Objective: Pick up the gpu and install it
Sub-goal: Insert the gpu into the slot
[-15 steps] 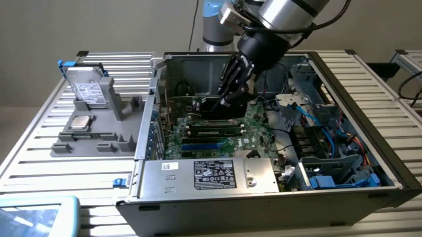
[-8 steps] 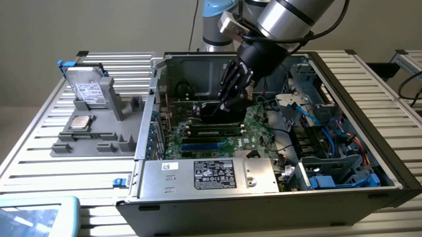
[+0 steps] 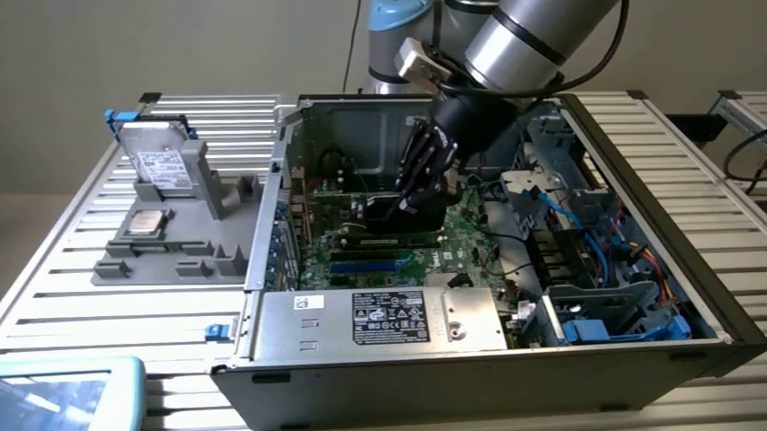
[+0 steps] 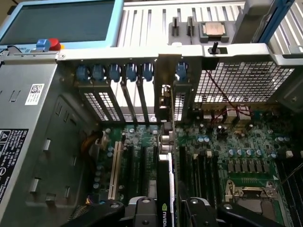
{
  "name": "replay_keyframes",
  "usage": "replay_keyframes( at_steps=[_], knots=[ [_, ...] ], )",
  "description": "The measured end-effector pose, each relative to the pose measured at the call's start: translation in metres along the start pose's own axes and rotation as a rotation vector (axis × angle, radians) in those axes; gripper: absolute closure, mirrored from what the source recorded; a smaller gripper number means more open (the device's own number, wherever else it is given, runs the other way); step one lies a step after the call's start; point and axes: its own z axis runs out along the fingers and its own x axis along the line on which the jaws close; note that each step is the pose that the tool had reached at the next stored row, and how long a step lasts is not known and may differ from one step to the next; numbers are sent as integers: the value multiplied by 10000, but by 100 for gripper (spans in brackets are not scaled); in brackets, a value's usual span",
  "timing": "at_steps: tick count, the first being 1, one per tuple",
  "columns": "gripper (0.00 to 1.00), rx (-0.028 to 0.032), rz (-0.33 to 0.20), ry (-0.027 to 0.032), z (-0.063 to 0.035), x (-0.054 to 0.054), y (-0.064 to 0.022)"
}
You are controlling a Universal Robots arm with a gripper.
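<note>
The gpu [image 3: 391,224] stands on edge inside the open computer case, its dark cooler block just above the green motherboard [image 3: 359,259]. My gripper [image 3: 419,199] reaches down into the case and is shut on the card's upper edge. In the wrist view the gpu [image 4: 165,182] runs edge-on between my two black fingers [image 4: 142,211], and my gripper [image 4: 166,210] is closed around it. Its silver bracket [image 4: 164,97] lies against the case's rear wall, in the gap between the slot covers. I cannot tell whether the card's lower edge is pressed into the motherboard [image 4: 236,142] slot.
The grey power supply [image 3: 374,319] fills the case's near end, and a drive cage with blue cables [image 3: 599,296] lines the exterior view's right. A grey fixture [image 3: 168,224] with a hard drive and a processor chip stands outside the case. A screen [image 3: 60,395] lies at the table corner.
</note>
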Motion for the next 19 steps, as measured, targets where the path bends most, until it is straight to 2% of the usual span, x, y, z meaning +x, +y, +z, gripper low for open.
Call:
replay_keyframes(
  at_steps=[13, 19],
  knots=[
    [73, -22, -7, -8, 208, -8, -95],
    [73, -38, -10, -11, 222, -9, -82]
  ],
)
